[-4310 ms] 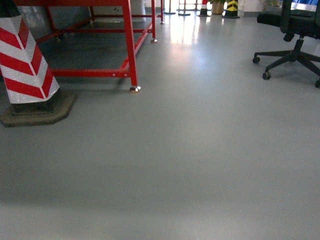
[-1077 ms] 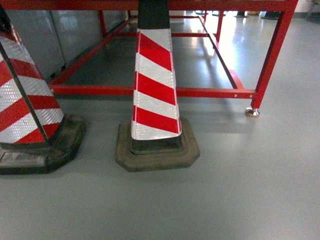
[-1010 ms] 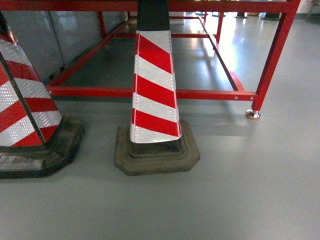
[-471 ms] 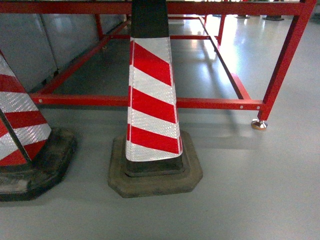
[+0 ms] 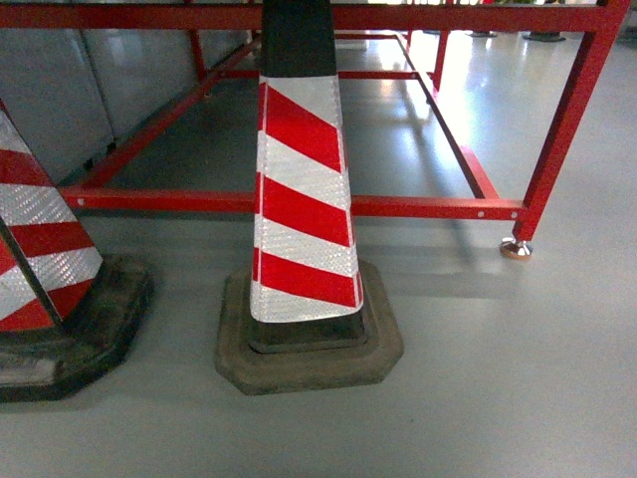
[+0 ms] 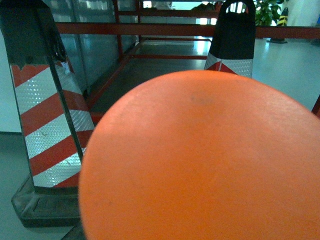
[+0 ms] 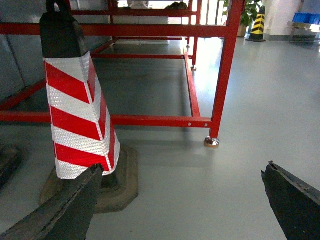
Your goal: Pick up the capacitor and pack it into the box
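Box unseen; right gripper (image 7: 182, 200) spread open near striped cone (image 7: 80, 105), left gripper holding capacitor

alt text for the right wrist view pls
A red-and-white striped traffic cone with a black top stands on a grey floor in front of a red metal frame. The open right gripper shows as two dark fingertips in the bottom corners, holding nothing.

A big orange round surface (image 6: 200, 160) fills most of the view, very close to the camera. Behind it, on the grey floor (image 6: 285, 65), stand two red-and-white striped cones (image 6: 47, 125) and a red metal frame (image 6: 135, 29).
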Controlling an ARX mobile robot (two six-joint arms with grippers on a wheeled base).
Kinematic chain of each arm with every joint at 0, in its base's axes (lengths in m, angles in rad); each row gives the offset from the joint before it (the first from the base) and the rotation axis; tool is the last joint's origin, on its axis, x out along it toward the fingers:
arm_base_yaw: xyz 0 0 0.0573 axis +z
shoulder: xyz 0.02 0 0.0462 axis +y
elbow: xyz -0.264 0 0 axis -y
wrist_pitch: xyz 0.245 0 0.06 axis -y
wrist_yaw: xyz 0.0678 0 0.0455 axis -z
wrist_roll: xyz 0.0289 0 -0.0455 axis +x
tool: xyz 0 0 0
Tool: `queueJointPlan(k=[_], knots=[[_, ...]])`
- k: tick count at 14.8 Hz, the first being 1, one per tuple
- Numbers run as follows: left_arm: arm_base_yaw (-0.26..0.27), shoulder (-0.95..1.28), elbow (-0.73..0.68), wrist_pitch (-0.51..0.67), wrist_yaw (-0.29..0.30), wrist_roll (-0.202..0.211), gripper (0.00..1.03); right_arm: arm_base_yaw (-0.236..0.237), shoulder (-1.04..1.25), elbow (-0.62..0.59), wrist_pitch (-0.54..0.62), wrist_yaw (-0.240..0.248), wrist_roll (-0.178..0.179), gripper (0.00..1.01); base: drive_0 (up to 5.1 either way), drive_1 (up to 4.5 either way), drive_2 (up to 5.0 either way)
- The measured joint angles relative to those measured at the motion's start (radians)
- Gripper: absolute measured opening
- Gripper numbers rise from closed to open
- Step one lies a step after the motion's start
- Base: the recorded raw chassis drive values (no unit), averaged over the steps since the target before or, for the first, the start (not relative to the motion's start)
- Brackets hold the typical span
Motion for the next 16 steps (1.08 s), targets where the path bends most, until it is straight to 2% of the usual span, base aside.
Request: queueJointPlan(k=[16], knots=[[0.0,0.0,0.0,0.001,0.0,-0.002,0.44,0.0,0.0,0.0,0.001,0.0,0.0,0.98,0.0,0.0,0.0]])
